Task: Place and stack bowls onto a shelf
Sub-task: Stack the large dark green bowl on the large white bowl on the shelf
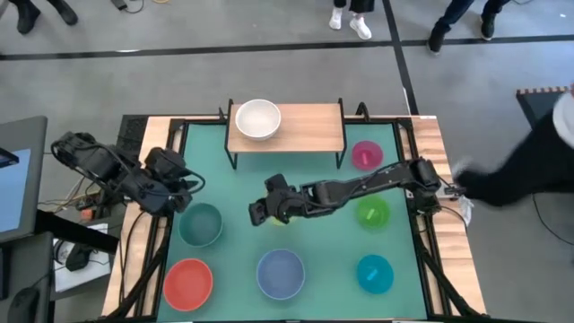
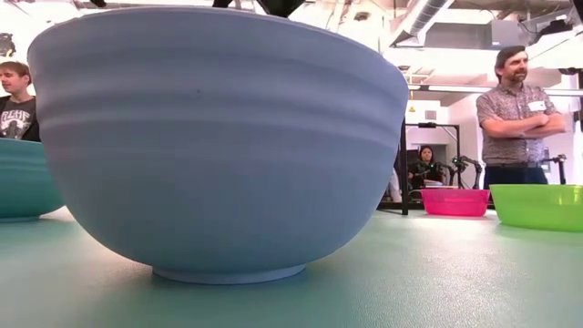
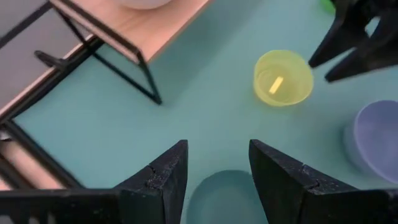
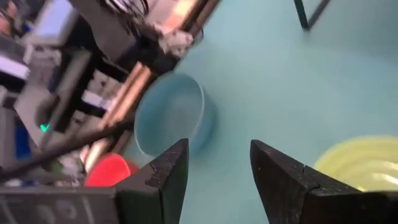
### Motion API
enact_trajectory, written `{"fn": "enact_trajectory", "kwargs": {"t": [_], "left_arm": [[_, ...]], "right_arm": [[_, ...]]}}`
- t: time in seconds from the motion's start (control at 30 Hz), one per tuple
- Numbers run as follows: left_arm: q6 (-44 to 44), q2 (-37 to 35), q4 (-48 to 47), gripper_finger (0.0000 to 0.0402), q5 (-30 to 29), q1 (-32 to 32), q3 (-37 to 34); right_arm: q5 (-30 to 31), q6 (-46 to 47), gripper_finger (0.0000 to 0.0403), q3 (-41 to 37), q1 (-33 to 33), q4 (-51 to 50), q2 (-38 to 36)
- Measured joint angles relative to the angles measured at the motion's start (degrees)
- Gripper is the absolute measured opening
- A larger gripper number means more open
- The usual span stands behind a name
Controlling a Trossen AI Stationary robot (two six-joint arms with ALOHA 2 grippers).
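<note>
A white bowl (image 1: 257,118) stands on the shelf (image 1: 305,130) at the table's far side. On the green table (image 1: 233,184) stand a dark teal bowl (image 1: 200,224), a red bowl (image 1: 188,283), a periwinkle bowl (image 1: 281,273), a cyan bowl (image 1: 375,273), a green bowl (image 1: 372,213) and a pink bowl (image 1: 366,154). A yellow bowl (image 3: 283,78) sits mid-table, mostly hidden in the high view under my right gripper (image 1: 262,208). That gripper is open (image 4: 217,149), well above the yellow bowl (image 4: 364,165). My left gripper (image 3: 217,149) is open and empty, hovering at the table's left over the teal bowl (image 3: 227,196).
The shelf's black legs (image 3: 146,78) stand on the table behind the yellow bowl. The table's wooden rim and black frame (image 1: 170,135) run along the left. People stand beyond the far edge (image 2: 515,109), and one is at the table's right (image 1: 529,170).
</note>
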Motion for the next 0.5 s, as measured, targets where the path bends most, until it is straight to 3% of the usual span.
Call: {"fn": "enact_trajectory", "kwargs": {"t": [0.13,0.3,0.5], "left_arm": [[2.2,-1.3,-1.1,0.0155,0.1,0.0,0.0],[3.6,-3.2,-1.4,0.0155,0.1,0.0,0.0],[5.0,-4.3,-1.7,0.0155,0.1,0.0,0.0]], "right_arm": [[-1.8,0.8,0.0196,0.2,-1.7,6.9,3.5],[-3.8,1.7,0.0196,7.2,-2.5,2.0,11.2],[-6.9,0.1,0.0196,16.7,-3.2,2.9,18.9]]}}
